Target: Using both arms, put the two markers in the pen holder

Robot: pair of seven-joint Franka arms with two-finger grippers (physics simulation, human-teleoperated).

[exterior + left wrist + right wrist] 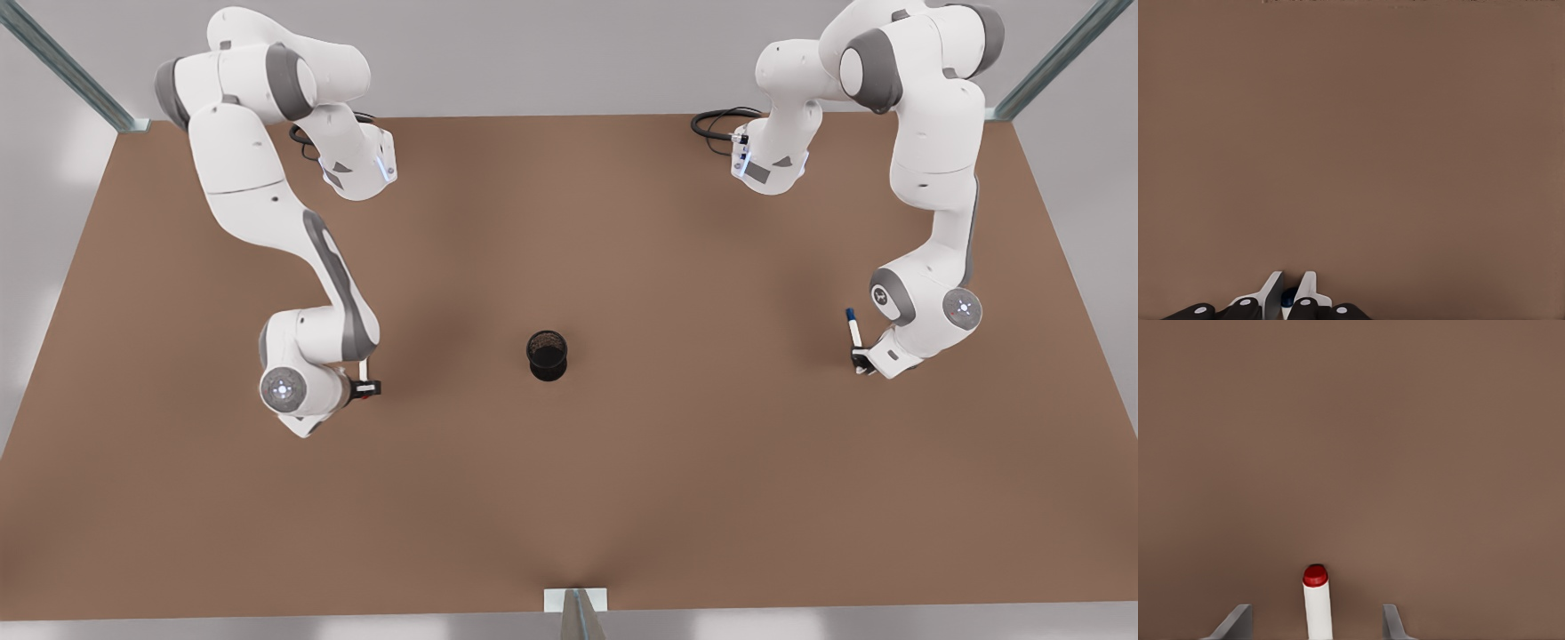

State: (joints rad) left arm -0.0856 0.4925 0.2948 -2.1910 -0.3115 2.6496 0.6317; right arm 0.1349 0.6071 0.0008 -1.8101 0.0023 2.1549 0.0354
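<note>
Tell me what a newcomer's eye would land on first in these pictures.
First, the two big white arms reaching over the brown table, one at each side of the front view. The left gripper, at the front view's right, is shut on the blue-capped marker. The right gripper, at the front view's left, stands open around the red-capped marker. Between them stands the small black pen holder, alone at mid-table.

Nothing readable anywhere here, no text, labels, brand names or numbers on anything. Neither marker barrel has any print I can make out.
</note>
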